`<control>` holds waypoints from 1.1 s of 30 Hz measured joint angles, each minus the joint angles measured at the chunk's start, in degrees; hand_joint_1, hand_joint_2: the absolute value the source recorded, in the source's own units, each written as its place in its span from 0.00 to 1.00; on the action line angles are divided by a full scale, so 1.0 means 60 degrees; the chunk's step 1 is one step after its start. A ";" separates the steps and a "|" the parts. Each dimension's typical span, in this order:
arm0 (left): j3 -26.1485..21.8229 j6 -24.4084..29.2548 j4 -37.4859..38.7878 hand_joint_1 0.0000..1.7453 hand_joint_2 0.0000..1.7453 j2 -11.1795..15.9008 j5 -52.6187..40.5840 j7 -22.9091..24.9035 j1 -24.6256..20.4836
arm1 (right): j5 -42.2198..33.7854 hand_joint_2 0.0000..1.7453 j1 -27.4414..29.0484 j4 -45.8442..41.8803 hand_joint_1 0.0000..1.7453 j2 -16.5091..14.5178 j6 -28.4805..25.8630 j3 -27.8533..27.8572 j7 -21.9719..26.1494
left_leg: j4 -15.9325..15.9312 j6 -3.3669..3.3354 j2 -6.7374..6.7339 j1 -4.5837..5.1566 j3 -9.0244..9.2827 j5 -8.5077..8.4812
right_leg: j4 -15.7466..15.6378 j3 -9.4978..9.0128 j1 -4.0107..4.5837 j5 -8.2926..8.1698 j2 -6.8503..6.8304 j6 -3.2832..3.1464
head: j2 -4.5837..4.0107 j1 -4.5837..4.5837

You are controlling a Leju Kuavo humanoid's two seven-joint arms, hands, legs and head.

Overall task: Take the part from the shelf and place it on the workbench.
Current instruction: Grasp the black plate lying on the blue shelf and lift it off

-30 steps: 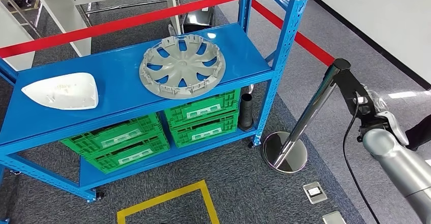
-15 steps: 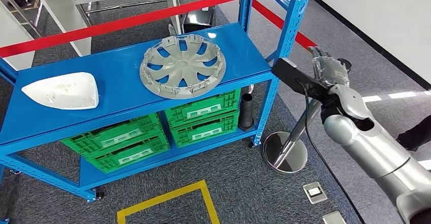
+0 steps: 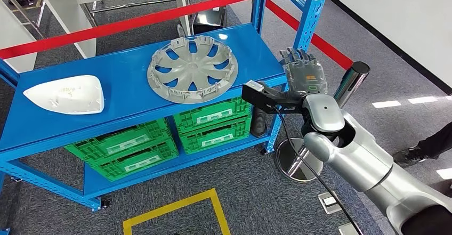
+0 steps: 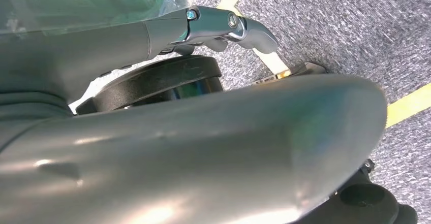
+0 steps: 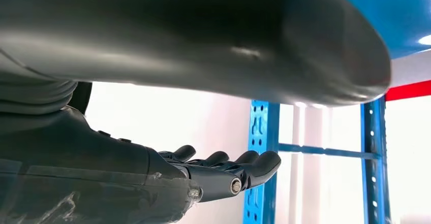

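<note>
A grey wheel cover lies flat on the right half of the blue shelf. A white shell-shaped part lies at the shelf's left end. My right hand is raised beside the shelf's front right corner, fingers stretched out and apart, holding nothing and a short way right of the wheel cover. In the right wrist view its dark fingers point past a blue shelf post. In the left wrist view my left hand hangs over the carpet with nothing in it.
Green crates fill the lower shelf level. A chrome barrier post with a round base stands just right of my arm, carrying a red belt. Yellow floor tape marks the carpet. A person's shoe is at far right.
My right arm has swung up and to the left, from beside the barrier post to the shelf's right front corner. The parts on the shelf have not moved.
</note>
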State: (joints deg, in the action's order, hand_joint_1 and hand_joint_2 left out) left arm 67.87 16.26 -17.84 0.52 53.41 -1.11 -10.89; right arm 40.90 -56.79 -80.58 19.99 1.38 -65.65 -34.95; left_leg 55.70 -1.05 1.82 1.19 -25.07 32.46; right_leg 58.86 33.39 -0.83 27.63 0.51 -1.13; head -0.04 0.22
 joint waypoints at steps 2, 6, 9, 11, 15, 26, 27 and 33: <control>0.0000 0.0000 0.0009 0.00 0.00 -0.0002 -0.0027 -0.0015 0.0007 | 0.0529 0.00 0.0131 -0.0125 0.00 -0.0068 0.0192 -0.0046 -0.0003 | 0.0000 0.0000 -0.0010 0.0000 0.0002 0.0001 | 0.0000 0.0001 0.0000 0.0000 0.0010 0.0000 | 0.0000 0.0001; 0.0000 -0.0009 0.0014 0.00 0.00 -0.0009 -0.0174 -0.0024 0.0035 | 0.1620 0.00 0.0468 -0.0459 0.00 -0.0132 0.0727 -0.0080 -0.0026 | 0.0000 0.0000 -0.0011 0.0000 0.0002 0.0001 | -0.0001 0.0002 0.0000 0.0000 0.0010 0.0000 | 0.0000 0.0000; 0.0000 -0.0068 0.0015 0.00 0.00 -0.0011 -0.0257 0.0002 0.0036 | 0.2096 0.00 0.0642 -0.0663 0.00 -0.0149 0.1030 -0.0110 -0.0046 | 0.0000 0.0000 -0.0011 0.0001 0.0002 0.0001 | -0.0002 0.0001 -0.0001 0.0000 0.0011 0.0000 | 0.0000 0.0000; 0.0000 -0.0116 0.0016 0.00 0.00 -0.0011 -0.0315 0.0011 0.0035 | 0.2173 0.00 0.0719 -0.0762 0.00 -0.0160 0.1077 -0.0128 -0.0044 | 0.0000 0.0000 -0.0012 0.0001 0.0001 0.0001 | -0.0002 0.0001 -0.0001 0.0000 0.0011 0.0000 | 0.0000 0.0001; 0.0000 -0.0139 0.0018 0.00 0.00 -0.0011 -0.0339 0.0014 0.0027 | 0.2285 0.00 0.0895 -0.0940 0.00 -0.0232 0.0959 -0.0187 0.0010 | 0.0000 0.0000 -0.0012 0.0001 0.0002 0.0001 | -0.0002 0.0000 -0.0001 0.0000 0.0012 0.0000 | 0.0000 0.0001; 0.0000 -0.0157 0.0026 0.00 0.00 -0.0011 -0.0351 0.0010 0.0023 | 0.2472 0.00 0.1277 -0.1140 0.00 -0.0504 0.0727 -0.0453 0.0154 | 0.0012 -0.0001 -0.0011 0.0005 -0.0001 0.0002 | -0.0009 0.0003 -0.0005 -0.0007 0.0011 0.0008 | 0.0000 0.0001; 0.0000 -0.0157 0.0034 0.00 0.00 -0.0011 -0.0351 0.0010 0.0022 | 0.2485 0.00 0.1318 -0.1155 0.00 -0.0535 0.0718 -0.0480 0.0164 | 0.0021 -0.0003 -0.0010 0.0008 -0.0005 0.0002 | -0.0013 0.0004 -0.0010 -0.0013 0.0010 0.0015 | 0.0000 0.0003; 0.0000 -0.0157 0.0061 0.00 0.00 -0.0011 -0.0356 0.0007 0.0021 | 0.2545 0.00 0.1515 -0.1207 0.00 -0.0647 0.0713 -0.0627 0.0198 | 0.0078 -0.0039 -0.0009 0.0040 -0.0042 -0.0003 | -0.0028 0.0014 -0.0049 -0.0064 0.0013 0.0096 | 0.0000 0.0003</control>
State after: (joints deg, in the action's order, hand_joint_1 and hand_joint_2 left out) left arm 67.87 15.32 -17.47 0.46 51.27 -1.07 -10.77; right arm 56.17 -47.70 -87.82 16.11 5.66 -69.41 -33.76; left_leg 56.17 -1.28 1.76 1.43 -25.32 32.44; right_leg 58.69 33.47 -1.12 27.25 0.59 -0.55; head -0.04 0.24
